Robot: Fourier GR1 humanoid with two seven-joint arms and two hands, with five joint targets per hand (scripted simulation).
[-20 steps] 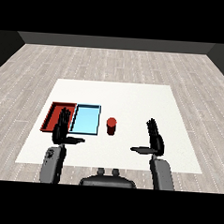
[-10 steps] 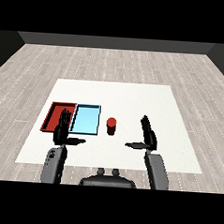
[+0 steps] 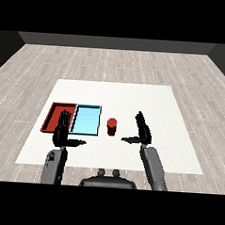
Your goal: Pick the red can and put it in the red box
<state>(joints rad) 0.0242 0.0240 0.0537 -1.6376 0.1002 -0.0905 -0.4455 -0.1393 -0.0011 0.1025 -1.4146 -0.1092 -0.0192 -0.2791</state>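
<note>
Red tray (image 3: 54, 113) near edge hidden behind left hand (image 3: 61, 131).

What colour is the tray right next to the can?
Light blue; the tray beside the can shows best in the head view.

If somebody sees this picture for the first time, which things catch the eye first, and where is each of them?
First the red can, standing upright near the middle of the white table. Just left of it lie the light blue tray and the red tray, side by side. The right hand hangs open just right of the can, not touching it, and the left hand is open in front of the trays.
</note>
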